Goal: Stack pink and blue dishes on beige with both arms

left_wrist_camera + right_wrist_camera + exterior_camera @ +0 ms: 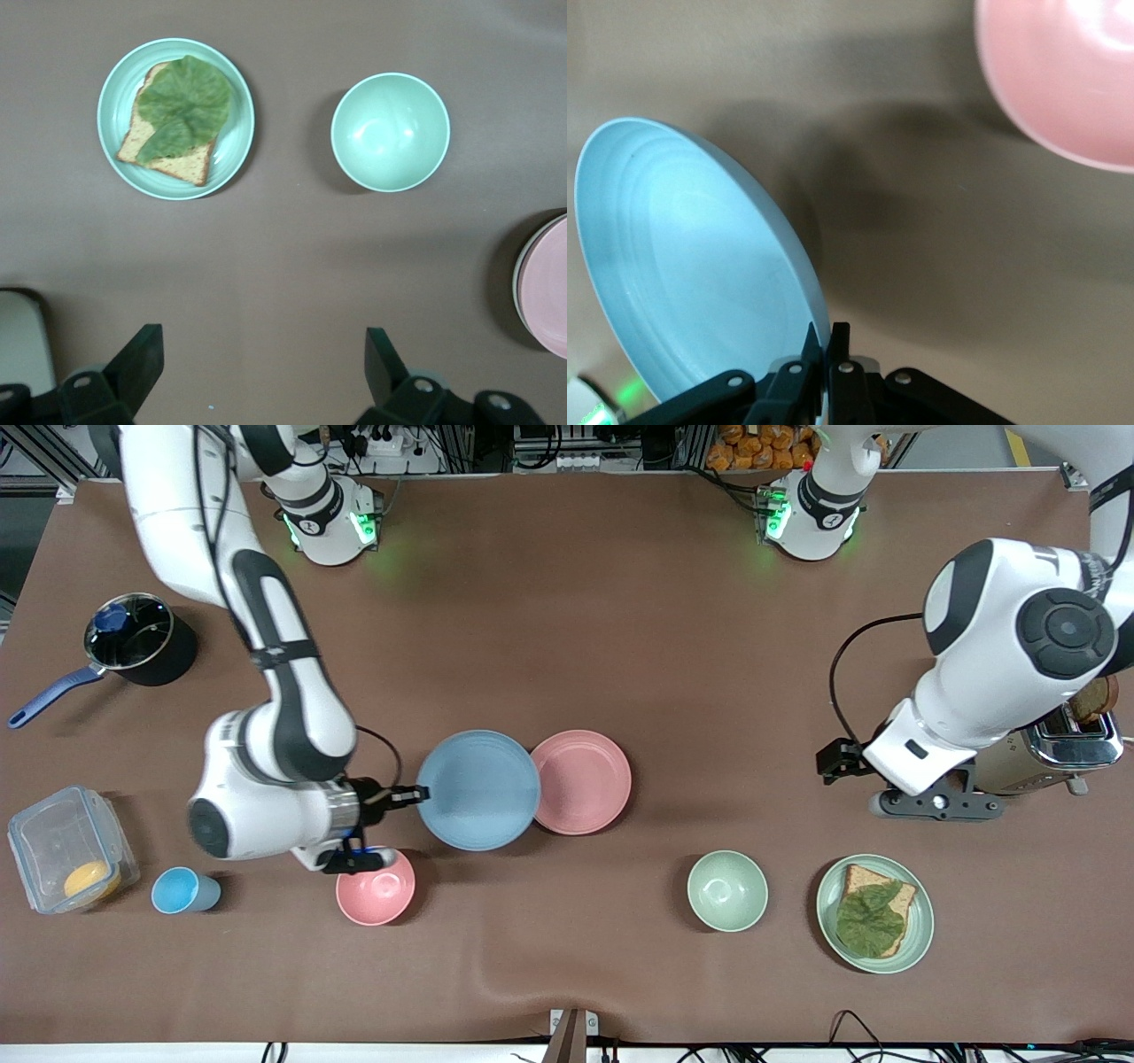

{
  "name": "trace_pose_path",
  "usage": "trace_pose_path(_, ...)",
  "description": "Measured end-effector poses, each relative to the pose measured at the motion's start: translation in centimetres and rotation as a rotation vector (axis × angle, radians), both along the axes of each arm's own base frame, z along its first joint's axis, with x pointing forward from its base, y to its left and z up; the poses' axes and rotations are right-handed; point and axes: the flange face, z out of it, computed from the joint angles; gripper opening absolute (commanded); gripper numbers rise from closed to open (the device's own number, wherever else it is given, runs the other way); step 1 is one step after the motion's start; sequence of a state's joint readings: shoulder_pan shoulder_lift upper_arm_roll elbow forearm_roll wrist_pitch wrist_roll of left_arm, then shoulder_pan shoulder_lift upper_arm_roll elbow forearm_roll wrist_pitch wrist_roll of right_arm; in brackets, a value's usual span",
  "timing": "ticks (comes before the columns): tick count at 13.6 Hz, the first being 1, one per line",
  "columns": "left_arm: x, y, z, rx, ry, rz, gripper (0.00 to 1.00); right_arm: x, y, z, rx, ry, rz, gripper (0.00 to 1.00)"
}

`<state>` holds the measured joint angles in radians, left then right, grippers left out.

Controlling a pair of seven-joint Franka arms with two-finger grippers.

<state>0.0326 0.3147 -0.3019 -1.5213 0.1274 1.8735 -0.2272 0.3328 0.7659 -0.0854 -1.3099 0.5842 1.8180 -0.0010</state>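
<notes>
The right end effector (415,796) was clamped on the blue plate's (478,790) rim, and the pink plate (581,781) lay just beside it toward the left arm's end of the bench — the left end effector (264,372), fingers spread and empty, waited well apart.

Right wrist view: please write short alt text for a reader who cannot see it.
The right gripper is shut on the rim of the blue plate, held above the brown table. Part of a pink bowl shows at one corner.
</notes>
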Motion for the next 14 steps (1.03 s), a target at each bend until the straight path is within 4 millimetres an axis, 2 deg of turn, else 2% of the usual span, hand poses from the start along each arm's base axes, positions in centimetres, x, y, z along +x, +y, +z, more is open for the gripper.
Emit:
trace_pose_path(3,0.1,1.7,1.2,0.008,0.013,0.026,1.00,-0.8,3.9,-2.5,0.002,-0.012,-0.023,0.00)
trace_pose_path(6,-0.5,2.3,3.5,0.027,-0.015,0.030,1.00,-2.1,7.1,-3.7,0.007,0.014,-0.028,0.00)
trace_pose_path(8,-1.2,3.9,4.6,0.047,-0.012,-0.021,1.00,-2.6,8.2,-4.0,0.002,0.019,-0.025,0.00)
trace_pose_path(11,-2.9,8.5,5.1,0.011,0.013,-0.030,1.00,-3.1,9.3,-4.9,-0.004,0.014,-0.022,0.00)
trace_pose_path(12,-3.8,9.2,5.3,0.007,0.018,-0.012,1.00,-3.3,9.6,-5.1,-0.005,0.015,-0.018,0.00)
trace_pose_path(14,-5.5,8.9,5.6,-0.002,0.013,0.027,1.00,-3.8,10.5,-5.6,-0.007,0.018,-0.008,0.00)
